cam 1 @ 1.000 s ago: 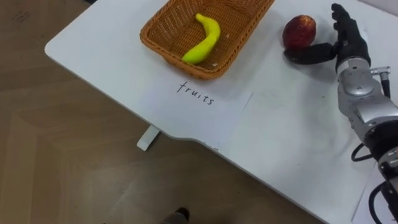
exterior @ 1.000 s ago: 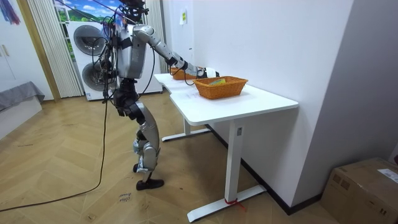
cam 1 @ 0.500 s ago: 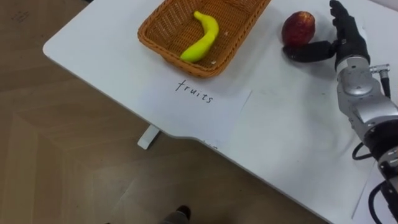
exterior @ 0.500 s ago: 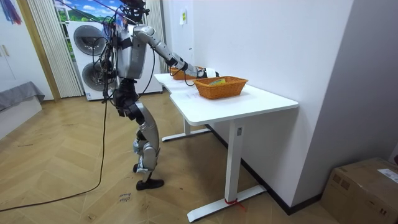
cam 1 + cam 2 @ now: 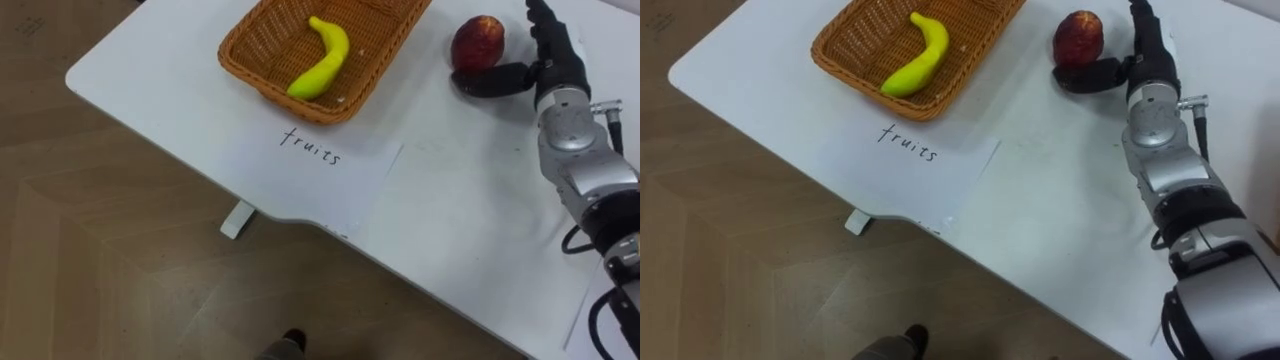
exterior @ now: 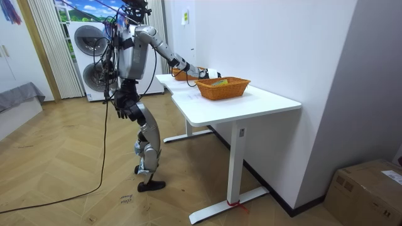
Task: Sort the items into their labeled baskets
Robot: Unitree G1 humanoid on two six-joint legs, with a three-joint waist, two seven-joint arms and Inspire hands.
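Observation:
A red apple (image 5: 477,42) lies on the white table (image 5: 460,220), to the right of a wicker basket (image 5: 262,62) that holds a yellow banana (image 5: 322,58). My right hand (image 5: 548,70) is beside the apple on its right, open. The straight fingers (image 5: 543,28) rise past the fruit's far right side. The thumb (image 5: 490,80) reaches left along its near side, close to it or just touching. In the room view my right arm stretches over the table and my left hand (image 6: 120,110) hangs by the hip.
A white sheet marked "fruits" (image 5: 315,150) lies in front of the fruit basket. The table's rounded near edge (image 5: 290,218) runs diagonally, with wooden floor beyond it. In the room view a second wicker basket (image 6: 223,87) stands nearer the table's right end.
The whole picture has slid slightly up and left, so the camera moved. My right hand stays by the apple in the same open pose.

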